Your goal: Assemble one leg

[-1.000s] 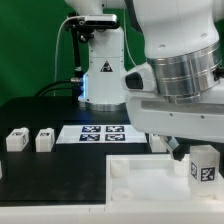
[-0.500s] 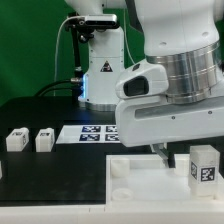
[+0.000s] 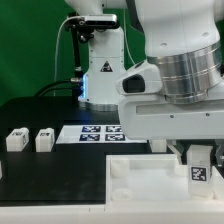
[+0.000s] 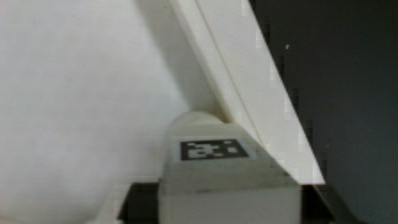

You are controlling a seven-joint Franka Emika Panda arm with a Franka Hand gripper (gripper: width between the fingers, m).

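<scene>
One leg stands upright on large white square piece, tag facing camera; gripper directly above it, finger spacing impossible to tell. Several spare legs on table.

The leg is a small white plastic block, taller than it is wide, standing upright on the large flat white square piece near the exterior view's right edge. A black-and-white square tag faces the exterior camera (its pattern is too small to read). Its upper part is between the gripper's fingers. In the wrist view the leg shows a tag on its near face. Two more alike blocks, one beside the other, sit on the black table at the exterior view's left, well apart from it.
</scene>
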